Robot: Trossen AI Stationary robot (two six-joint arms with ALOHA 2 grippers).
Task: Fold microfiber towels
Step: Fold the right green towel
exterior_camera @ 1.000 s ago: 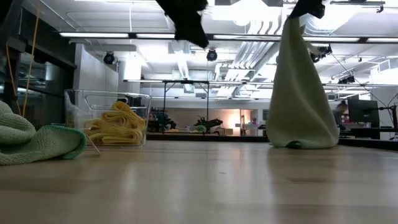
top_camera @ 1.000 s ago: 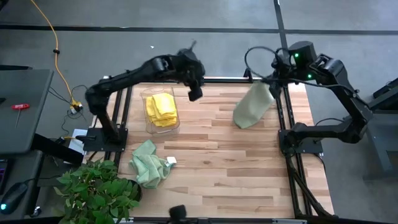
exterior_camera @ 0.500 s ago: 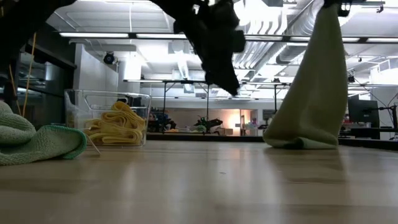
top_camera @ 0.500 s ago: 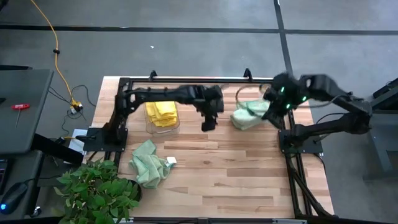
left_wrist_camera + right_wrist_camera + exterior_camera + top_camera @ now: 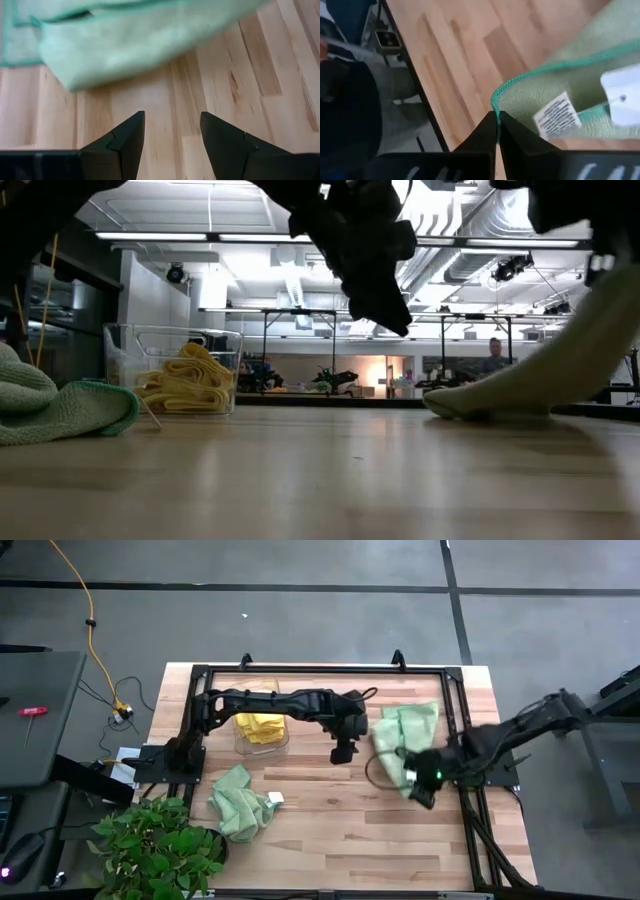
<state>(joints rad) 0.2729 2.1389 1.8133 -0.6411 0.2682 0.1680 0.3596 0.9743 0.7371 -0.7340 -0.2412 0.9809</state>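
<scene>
Microfiber towels are spread across the table [image 5: 330, 830]. Toward the left, a pale green towel [image 5: 240, 803] lies crumpled near the plant [image 5: 155, 850], and yellow towels [image 5: 260, 726] are stacked in the clear container [image 5: 262, 745]. Both piles slump loosely, so the cloth is judged light, thin and limp; it should drape and bunch, not hold a shape.

At mid-table the left gripper [image 5: 342, 753] hangs above bare wood, its fingers apart and holding nothing, with the spread green towel's [image 5: 405, 730] edge just ahead of it in the left wrist view.

On the right, that towel lies partly flattened, one hemmed corner pinched between the closed fingers of the right gripper [image 5: 420, 787], beside the care label [image 5: 555, 116].

A free corner or the stitched hem is judged the best hold, since mid-cloth grips would gather several layers.
</scene>
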